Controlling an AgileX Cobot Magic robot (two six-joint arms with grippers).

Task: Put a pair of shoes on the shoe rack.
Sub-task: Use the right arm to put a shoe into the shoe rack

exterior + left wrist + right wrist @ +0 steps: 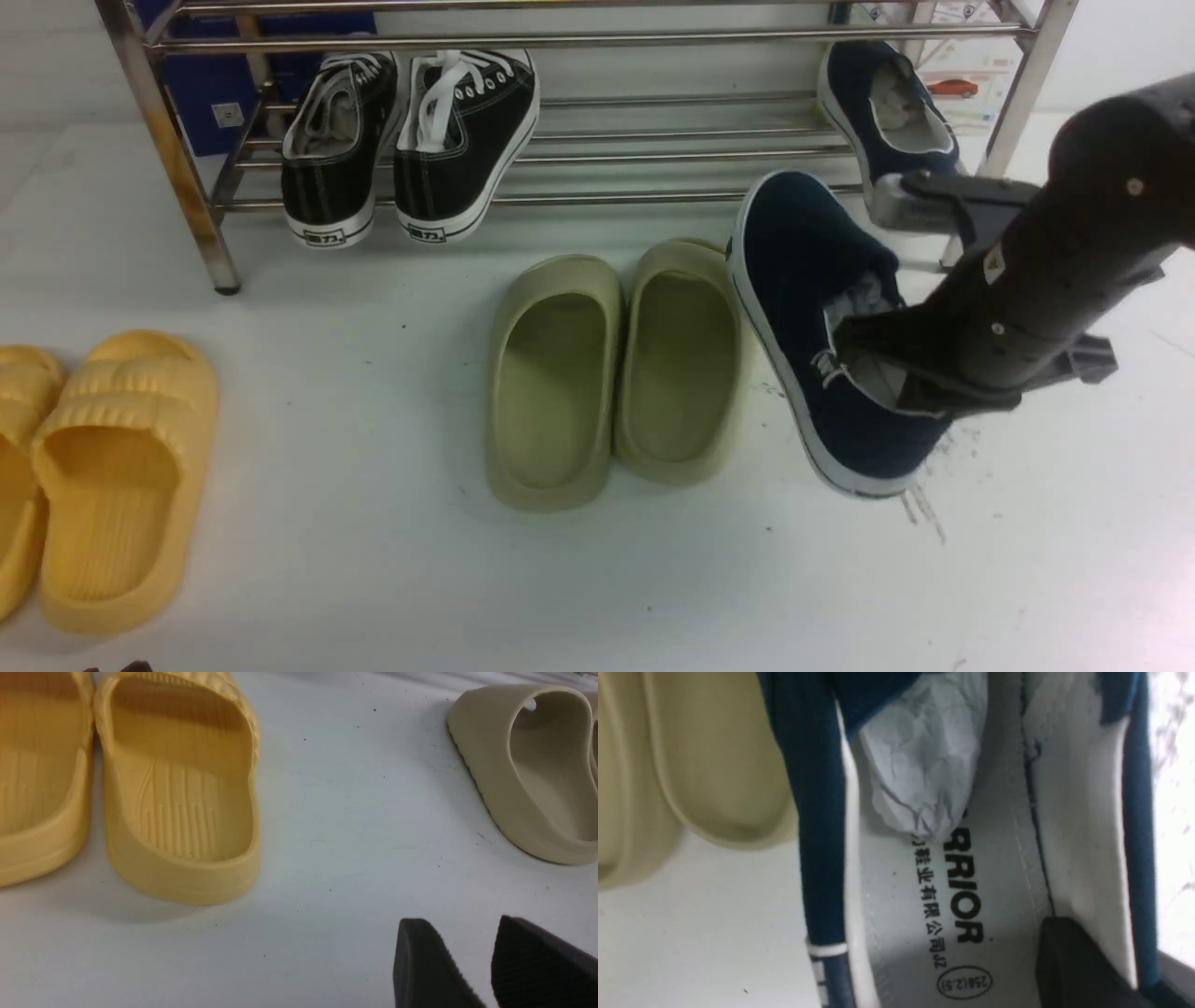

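The navy shoe [803, 280] hangs tilted above the floor [373, 560] just right of the olive slides [616, 373]. Its side wall is pinched in the right claw [873, 369], one finger [1073, 961] inside. Its mate [887, 112] rests at the shoe rack's [597, 39] right end.

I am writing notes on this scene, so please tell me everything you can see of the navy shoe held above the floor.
The navy shoe is a cloth-looking slip-on with a white sole edge and a white insole printed in black letters. Crumpled white paper sits in its toe. It hangs tilted above the white floor, toe toward the rack, close beside the green slides. The right hand grips its side wall, one finger inside.
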